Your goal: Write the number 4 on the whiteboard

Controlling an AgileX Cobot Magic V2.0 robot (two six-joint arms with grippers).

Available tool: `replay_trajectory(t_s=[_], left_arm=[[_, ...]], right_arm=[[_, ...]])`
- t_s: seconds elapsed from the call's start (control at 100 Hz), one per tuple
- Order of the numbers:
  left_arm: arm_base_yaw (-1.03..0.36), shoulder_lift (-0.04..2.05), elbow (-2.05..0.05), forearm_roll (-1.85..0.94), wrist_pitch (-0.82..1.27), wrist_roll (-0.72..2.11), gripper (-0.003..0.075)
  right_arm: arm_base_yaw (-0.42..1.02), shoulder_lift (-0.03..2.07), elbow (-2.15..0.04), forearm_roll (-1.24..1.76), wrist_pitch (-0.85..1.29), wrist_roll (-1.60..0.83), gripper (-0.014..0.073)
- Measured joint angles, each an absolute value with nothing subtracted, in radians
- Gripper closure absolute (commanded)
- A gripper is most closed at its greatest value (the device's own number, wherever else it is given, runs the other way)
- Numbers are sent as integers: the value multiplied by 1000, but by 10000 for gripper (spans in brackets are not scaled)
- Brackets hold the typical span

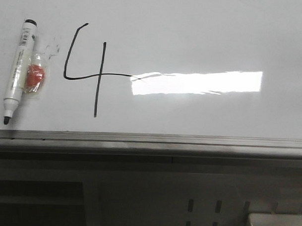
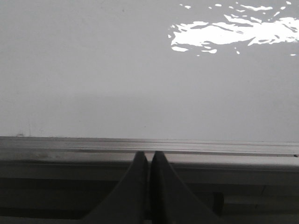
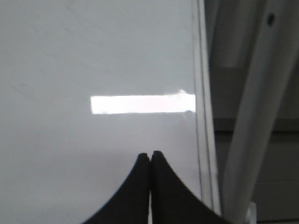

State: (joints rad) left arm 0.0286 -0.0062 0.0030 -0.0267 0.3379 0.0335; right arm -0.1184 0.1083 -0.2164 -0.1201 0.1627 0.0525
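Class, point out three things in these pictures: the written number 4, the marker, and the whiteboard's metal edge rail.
number 4 [image 1: 97, 77]: front view, where the vertical stroke crosses the horizontal one.
marker [image 1: 16, 68]: front view, middle of its white barrel.
edge rail [image 1: 189, 140]: front view, its grey top face along the whiteboard's [image 1: 193, 35] near edge.

A white marker [image 1: 17, 68] with a black cap end and exposed black tip lies uncapped, tip toward the near edge. Touching its side sits a clear wrapper holding a red-orange object [image 1: 35, 75]. Faint dark smudges [image 1: 54, 46] mark the surface just beyond it.
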Motion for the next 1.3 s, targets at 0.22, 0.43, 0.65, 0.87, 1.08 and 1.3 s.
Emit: replay_trajectory(t_s=[0.22, 0.43, 0.65, 0.87, 1.08, 1.3], left_arm=[[29, -6, 3, -28, 338, 33, 741], [29, -6, 3, -28, 338, 33, 741], [29, -6, 3, -28, 338, 33, 741], [29, -6, 3, -28, 338, 33, 741], [29, -6, 3, -28, 338, 33, 741], [29, -6, 3, -28, 338, 33, 741]], right_arm=[[-176, -8, -34, -92, 173, 52, 646], [-178, -10, 12, -77, 197, 52, 646], [-178, -10, 12, -69, 297, 52, 646], [-178, -10, 10, -69, 329, 52, 646], [-178, -10, 10, -69, 329, 52, 646], [-178, -10, 10, -68, 329, 52, 646]])
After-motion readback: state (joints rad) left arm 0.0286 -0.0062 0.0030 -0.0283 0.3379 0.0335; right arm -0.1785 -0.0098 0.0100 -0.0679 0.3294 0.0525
